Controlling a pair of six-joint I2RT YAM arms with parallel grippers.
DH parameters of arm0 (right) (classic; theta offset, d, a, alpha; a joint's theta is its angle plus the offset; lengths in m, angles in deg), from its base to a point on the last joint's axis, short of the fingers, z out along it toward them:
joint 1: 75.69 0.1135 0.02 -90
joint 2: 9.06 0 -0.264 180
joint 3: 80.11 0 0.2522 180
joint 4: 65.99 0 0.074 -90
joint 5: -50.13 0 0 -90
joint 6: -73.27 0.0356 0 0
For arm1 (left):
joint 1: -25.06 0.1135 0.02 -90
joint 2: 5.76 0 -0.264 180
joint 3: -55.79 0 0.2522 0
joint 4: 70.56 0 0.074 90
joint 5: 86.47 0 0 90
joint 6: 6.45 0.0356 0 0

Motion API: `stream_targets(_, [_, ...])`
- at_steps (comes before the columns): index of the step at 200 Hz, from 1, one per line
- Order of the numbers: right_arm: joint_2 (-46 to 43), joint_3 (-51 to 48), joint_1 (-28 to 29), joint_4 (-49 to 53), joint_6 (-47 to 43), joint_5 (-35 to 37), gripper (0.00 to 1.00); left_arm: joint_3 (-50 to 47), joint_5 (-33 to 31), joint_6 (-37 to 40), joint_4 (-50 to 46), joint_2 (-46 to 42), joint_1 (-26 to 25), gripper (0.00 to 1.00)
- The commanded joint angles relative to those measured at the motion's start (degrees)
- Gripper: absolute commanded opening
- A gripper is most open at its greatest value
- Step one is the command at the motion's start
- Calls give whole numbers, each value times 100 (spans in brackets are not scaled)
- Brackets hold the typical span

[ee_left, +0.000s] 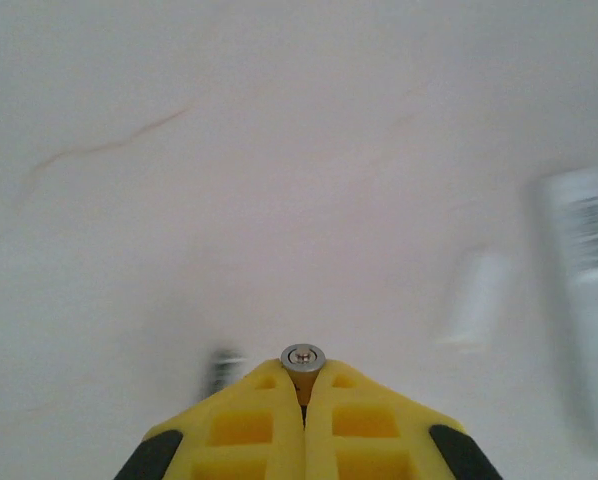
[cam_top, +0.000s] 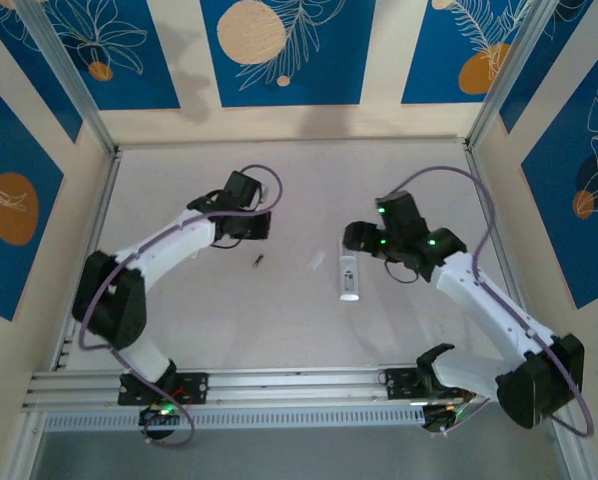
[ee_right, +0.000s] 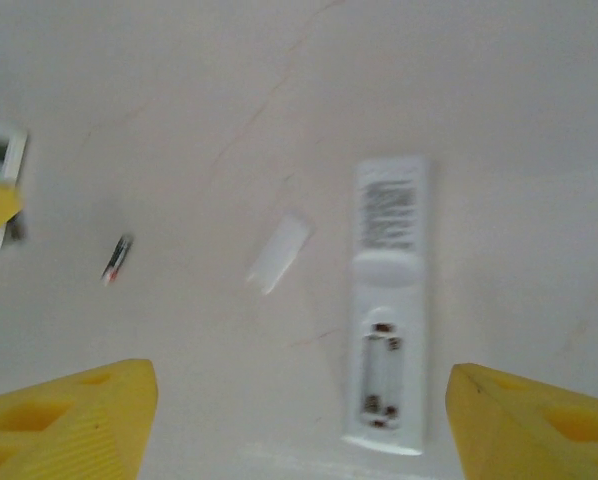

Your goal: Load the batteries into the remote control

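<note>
Jaws: left gripper pinching battery end-on, right gripper wide apart, remote lying near-far.

Left hand pinched shut on a battery; right hand spread wide, both arms bent inward.

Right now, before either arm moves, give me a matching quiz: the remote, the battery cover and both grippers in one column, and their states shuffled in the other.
Things:
1. remote
2. battery cover
3. left gripper
4. right gripper

States:
A. open, fingers wide apart
B. shut on the gripped battery
C. lying flat between the loose battery and the remote
D. back side up, compartment uncovered

Pairs: 1-D, 2-C, 3-B, 4-A
</note>
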State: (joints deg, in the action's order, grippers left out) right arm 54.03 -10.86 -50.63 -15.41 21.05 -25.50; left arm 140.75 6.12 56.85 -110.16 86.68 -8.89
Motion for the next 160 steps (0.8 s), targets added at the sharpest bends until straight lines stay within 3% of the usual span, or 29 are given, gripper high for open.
stream_targets(1, [-470,-489,-606,61,686,51,79,-229,-282,-1531,1342,-95,-1029,0])
stream_targets(31, [-1009,-959,-1197,66,801,-196,81,-123,-864,-2323,2408,476,-2104,0])
stream_targets(55, [-1296,-1114,-1430,222,926,-300,82,103,-1081,-2684,2639,1029,-2526,0])
stream_targets(93, [-1369,-1215,-1484,264,948,-531,82,135,-1519,-2762,2676,1493,-2783,0])
stream_targets(160, [-1361,-1348,-1494,115,912,-661,82,223,-1411,-2831,2419,1846,-2817,0])
